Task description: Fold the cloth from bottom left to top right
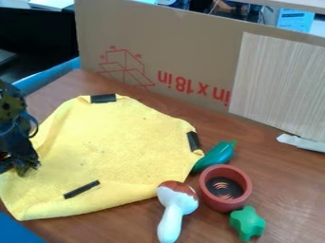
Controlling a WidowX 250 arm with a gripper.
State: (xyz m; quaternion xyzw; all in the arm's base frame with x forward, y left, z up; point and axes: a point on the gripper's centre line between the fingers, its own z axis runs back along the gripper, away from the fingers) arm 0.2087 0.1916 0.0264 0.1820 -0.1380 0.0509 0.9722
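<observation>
The yellow cloth (120, 147) lies over the left and middle of the desk (285, 190), mostly spread out, with a soft ripple along its near edge. Black strips mark it: one at the far edge (103, 98), one by the right corner (194, 141) and one towards the near side (81, 189). The claw (24, 167) is at the left edge of the scene, low at the cloth's left side. I cannot tell how far open it is, or whether it has hold of any fabric.

The fold itself is not made: the near left corner (22, 213) lies out towards the near side of the desk. The step in hand looks to be getting a grip on that left part. The next move calls for a sure pinch near the corner, then a lift and a slow carry across to the far right, laying the flap down over the rest.

Near the right corner sits a green toy vegetable (217, 156), with a red pot (225, 188) beside it. A brown and white toy mushroom (173, 209) touches the near right edge, so a hard drag could shift it. A green star-shaped piece (247, 223) sits nearer than the pot.
</observation>
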